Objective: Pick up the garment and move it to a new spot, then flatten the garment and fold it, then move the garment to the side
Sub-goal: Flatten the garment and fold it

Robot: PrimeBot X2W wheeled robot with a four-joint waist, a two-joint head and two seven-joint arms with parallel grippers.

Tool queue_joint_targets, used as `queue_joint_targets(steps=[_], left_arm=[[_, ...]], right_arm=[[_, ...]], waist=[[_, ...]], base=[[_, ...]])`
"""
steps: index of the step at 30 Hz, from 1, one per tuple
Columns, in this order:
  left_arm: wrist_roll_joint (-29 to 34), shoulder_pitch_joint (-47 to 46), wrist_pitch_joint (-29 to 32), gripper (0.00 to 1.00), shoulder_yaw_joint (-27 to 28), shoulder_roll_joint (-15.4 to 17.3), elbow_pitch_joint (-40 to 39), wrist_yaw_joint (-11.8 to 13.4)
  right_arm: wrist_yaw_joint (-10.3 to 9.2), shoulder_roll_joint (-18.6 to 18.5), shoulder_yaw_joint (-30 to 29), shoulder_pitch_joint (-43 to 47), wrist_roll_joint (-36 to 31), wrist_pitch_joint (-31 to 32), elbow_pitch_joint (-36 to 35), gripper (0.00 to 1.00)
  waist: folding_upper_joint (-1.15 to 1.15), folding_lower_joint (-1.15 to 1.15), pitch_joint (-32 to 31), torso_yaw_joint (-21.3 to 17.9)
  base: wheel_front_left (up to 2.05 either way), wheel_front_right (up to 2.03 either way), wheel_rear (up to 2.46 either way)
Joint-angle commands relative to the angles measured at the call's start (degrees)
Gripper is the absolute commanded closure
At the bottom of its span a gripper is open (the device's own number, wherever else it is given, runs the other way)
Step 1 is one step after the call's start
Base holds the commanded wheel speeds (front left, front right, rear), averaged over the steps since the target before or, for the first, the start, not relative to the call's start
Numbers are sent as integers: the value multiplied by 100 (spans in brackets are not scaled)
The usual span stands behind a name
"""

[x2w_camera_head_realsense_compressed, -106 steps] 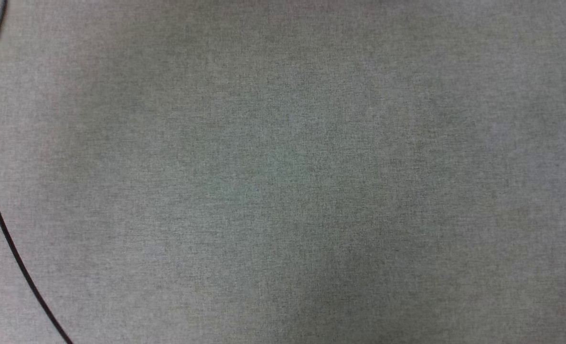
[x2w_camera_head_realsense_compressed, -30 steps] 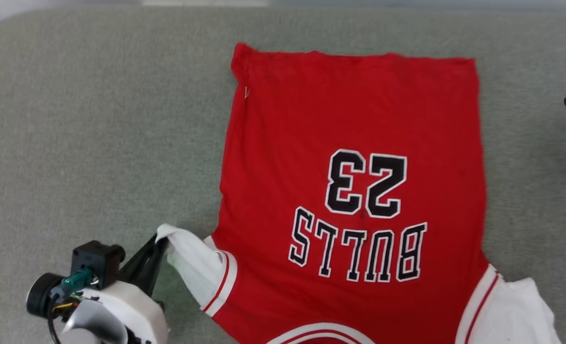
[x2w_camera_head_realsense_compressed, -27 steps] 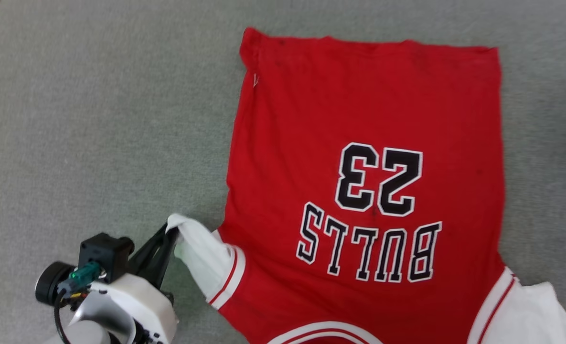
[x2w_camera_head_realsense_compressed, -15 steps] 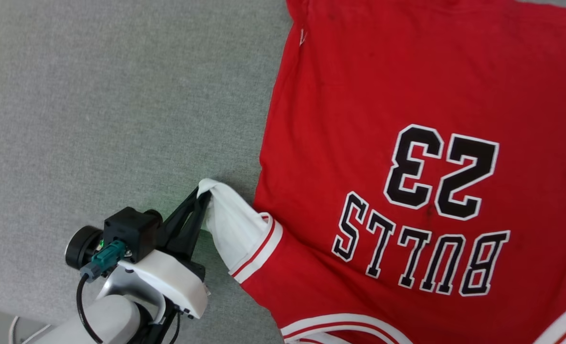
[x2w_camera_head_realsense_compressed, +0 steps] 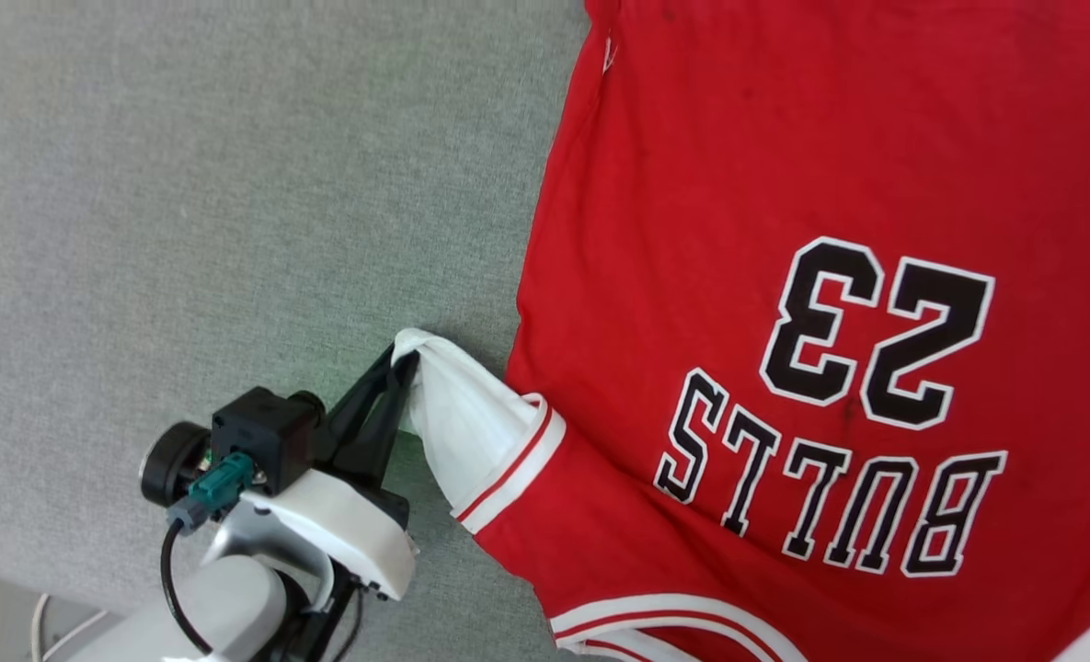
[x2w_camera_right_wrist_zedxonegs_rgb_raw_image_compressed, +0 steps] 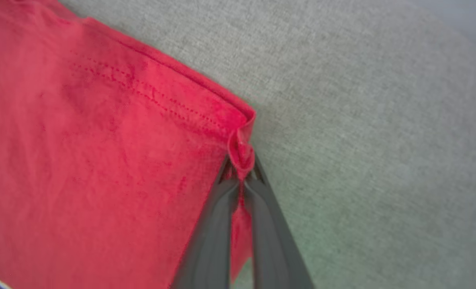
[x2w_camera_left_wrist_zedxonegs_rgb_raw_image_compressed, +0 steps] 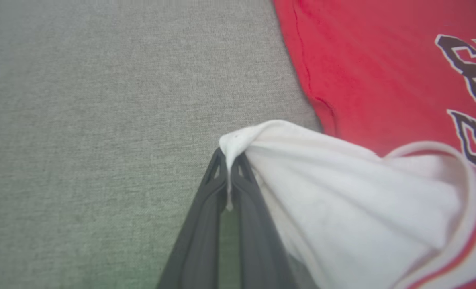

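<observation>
The garment is a red jersey with a black "23" and lettering, spread flat on the grey cushion and running off the head view's right and top. Its white sleeve with red-striped trim is pulled up and out to the left. My left gripper is shut on that sleeve's tip, which the left wrist view shows pinched between the dark fingers. In the right wrist view my right gripper is shut on a bunched corner of the red hem.
Grey fabric cushion stretches wide to the left of the jersey. Its front edge runs close behind my left arm at the lower left, with pale floor beyond. More bare cushion lies right of the hem corner.
The head camera has swung, so the jersey now sits further right and up. My left gripper has stayed shut on the white sleeve, holding it out to the left.
</observation>
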Motion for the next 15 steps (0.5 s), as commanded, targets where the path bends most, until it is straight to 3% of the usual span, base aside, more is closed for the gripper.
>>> queue_joint_targets(steps=[1,9,15], left_arm=[[-60,96,-57,100,32,-60,14,6],[-313,574,-168,100,156,66,193,92],[-513,1015,-230,100,250,220,253,175]], right_arm=[[-2,-15,128,155,35,-42,15,100],[-3,-599,750,603,599,-625,-692,100],[-3,-1445,1122,1680,1124,-1016,-1698,100]], waist=[[0,0,-212,-84],[0,0,-1151,-442],[0,0,-1667,-723]], base=[[0,0,0],[0,0,0],[0,0,0]])
